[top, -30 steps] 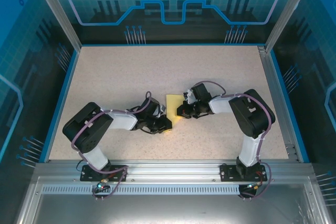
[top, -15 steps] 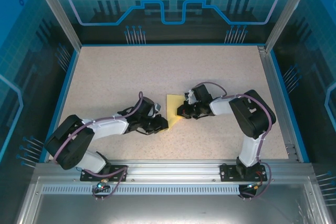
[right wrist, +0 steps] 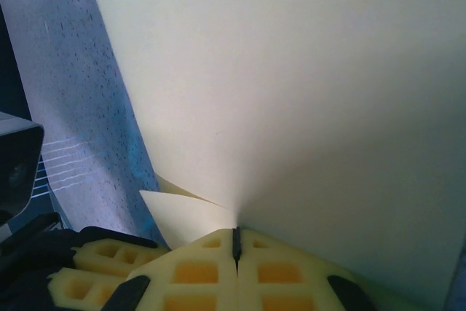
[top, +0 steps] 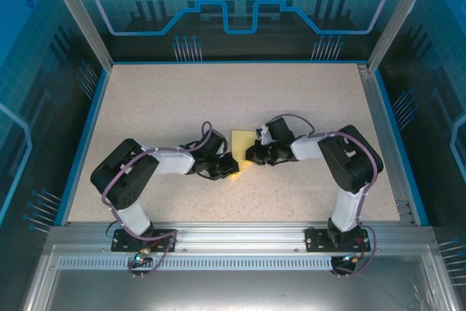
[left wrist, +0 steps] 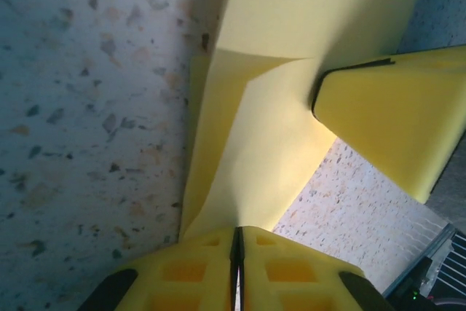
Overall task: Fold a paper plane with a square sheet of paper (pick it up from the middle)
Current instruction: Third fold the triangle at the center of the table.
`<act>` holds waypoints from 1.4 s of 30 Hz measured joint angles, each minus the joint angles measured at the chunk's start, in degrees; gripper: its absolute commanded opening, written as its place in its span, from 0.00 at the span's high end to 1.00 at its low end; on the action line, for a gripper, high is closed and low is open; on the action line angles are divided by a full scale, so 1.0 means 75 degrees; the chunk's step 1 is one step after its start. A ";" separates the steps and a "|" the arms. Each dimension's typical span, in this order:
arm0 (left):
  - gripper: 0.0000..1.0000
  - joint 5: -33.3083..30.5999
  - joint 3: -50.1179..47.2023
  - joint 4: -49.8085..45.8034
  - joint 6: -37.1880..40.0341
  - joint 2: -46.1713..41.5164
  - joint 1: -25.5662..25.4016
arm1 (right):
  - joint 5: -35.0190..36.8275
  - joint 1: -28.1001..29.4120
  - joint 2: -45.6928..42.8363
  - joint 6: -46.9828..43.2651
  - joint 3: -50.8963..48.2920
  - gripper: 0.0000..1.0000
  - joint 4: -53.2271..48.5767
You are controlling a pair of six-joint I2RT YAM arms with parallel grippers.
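The yellow square sheet of paper (top: 237, 149) lies mid-table between both grippers, partly folded into overlapping layers. In the left wrist view the paper (left wrist: 255, 129) shows a crease and a raised flap. My left gripper (left wrist: 237, 237) is closing on its near edge. My right gripper (right wrist: 235, 237) is shut on the right edge of the paper (right wrist: 291, 85), where a small triangular flap sticks out to the left. From above, the left gripper (top: 223, 167) sits at the sheet's lower left and the right gripper (top: 254, 154) at its right side. A paper plane is out of view.
The speckled table (top: 160, 107) is bounded by a blue rim (top: 86, 132) and an aluminium frame (top: 233, 237) at the near edge. The two gripper heads are very close together. One right-gripper finger (left wrist: 386, 118) shows in the left wrist view.
The left arm's elbow dropped low and out to the left, then came back up. Its gripper stayed at the sheet's near edge and shifted slightly up. The right arm barely moved.
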 measured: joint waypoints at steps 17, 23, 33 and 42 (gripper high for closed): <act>0.91 -0.0006 -0.0224 0.0335 0.0029 -0.0067 0.0000 | 0.0335 0.0574 -0.0799 -0.0423 -0.0437 1.00 0.0172; 0.92 -0.0015 -0.0224 0.0323 0.0029 -0.0073 0.0000 | 0.0289 0.0545 -0.0332 -0.0309 -0.0603 1.00 0.0595; 0.93 -0.0064 -0.0248 0.0321 0.0061 -0.0093 0.0000 | 0.0061 -0.0131 -0.0309 -0.0350 -0.0766 1.00 0.0930; 0.93 -0.0085 -0.0364 0.0361 0.0146 -0.0195 0.0000 | 0.0122 -0.1035 -0.0428 -0.0577 -0.1008 0.97 0.1282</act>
